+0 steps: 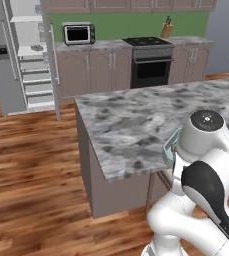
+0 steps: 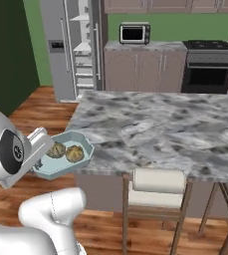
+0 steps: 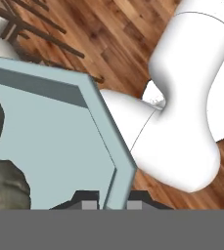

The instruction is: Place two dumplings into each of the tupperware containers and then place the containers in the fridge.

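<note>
Nearest the camera on the hand, the pale blue-green tub with angled corners (image 3: pixel 59 146) has its thin wall running down between the two dark finger tips of the hand (image 3: pixel 111 200); the hand is closed tight on that rim. In the right base view the tub (image 2: pixel 65 159) hangs at the near left corner of the grey marbled kitchen counter (image 2: pixel 160 129), partly past its edge, with two lumpy tan-green dumplings (image 2: pixel 65 151) inside it. The step in hand appears to be carrying this filled tub to the tall grey steel fridge (image 2: pixel 68 50), which stands open at the far left, white shelves showing; the next move calls for a level carry and a drive across the wooden floor (image 1: pixel 31 165).
</note>
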Motion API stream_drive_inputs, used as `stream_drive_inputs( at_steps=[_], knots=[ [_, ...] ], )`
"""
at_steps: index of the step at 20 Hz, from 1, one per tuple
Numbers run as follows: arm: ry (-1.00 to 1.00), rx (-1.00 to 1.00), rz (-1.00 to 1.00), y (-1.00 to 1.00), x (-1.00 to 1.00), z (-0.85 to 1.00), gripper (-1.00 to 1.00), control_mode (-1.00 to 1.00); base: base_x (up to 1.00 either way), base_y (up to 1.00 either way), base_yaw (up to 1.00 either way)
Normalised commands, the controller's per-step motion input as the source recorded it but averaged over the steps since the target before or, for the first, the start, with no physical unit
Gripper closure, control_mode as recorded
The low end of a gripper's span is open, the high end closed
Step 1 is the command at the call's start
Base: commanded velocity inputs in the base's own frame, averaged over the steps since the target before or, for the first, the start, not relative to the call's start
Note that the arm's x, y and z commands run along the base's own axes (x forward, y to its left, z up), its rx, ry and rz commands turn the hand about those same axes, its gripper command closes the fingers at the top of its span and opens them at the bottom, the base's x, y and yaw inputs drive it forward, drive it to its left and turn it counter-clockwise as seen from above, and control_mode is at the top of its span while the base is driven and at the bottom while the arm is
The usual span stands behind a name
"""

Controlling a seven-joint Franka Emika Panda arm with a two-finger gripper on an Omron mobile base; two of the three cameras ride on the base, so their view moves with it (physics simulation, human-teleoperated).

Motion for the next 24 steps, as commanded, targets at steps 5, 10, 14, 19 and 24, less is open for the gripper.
stream_drive_inputs(
  at_steps=[5, 10, 14, 19, 24],
  knots=[
    [0.0, 0.0, 0.0, 0.0, 0.0, 0.0, 1.0, 1.0, 0.03, 1.0, -0.16],
    [0.0, 0.0, 0.0, 0.0, 0.0, 0.0, 1.0, 1.0, 0.04, 1.0, -0.16],
    [0.0, 0.0, 0.0, 0.0, 0.0, 0.0, 1.0, 1.0, 0.25, 1.0, -0.16],
    [0.0, 0.0, 0.0, 0.0, 0.0, 0.0, 1.0, 1.0, 0.71, 0.89, -0.21],
    [0.0, 0.0, 0.0, 0.0, 0.0, 0.0, 1.0, 1.0, 0.92, 0.65, -0.28]
  ],
)
